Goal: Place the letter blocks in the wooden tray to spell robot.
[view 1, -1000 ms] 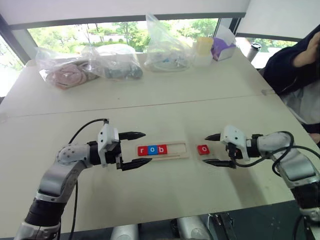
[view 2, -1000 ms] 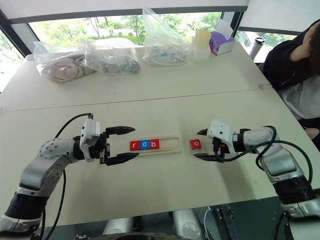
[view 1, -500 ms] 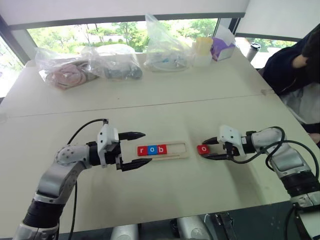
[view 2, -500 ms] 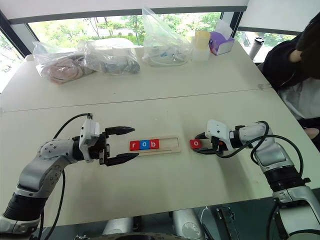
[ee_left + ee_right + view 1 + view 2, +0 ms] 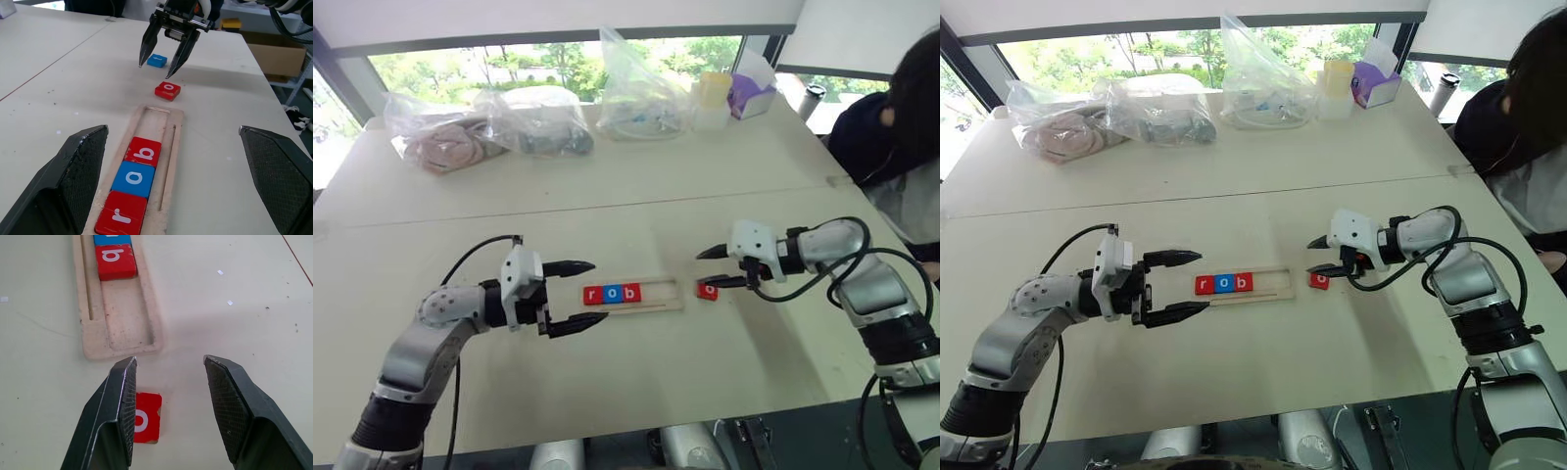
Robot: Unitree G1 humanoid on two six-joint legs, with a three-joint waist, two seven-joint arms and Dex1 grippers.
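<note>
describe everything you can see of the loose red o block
The red o block is a small flat square tile, matte red with a white lowercase o on top. It lies flat on the table, just off the tray's empty end. The right gripper hovers above it, partly open, not touching.

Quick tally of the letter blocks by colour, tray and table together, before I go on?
Red blocks: 3 (r and b in the wooden tray, o on the table)
Blue blocks: 2 (o in the tray, one on the table beyond the red o)
Total: 5
</note>
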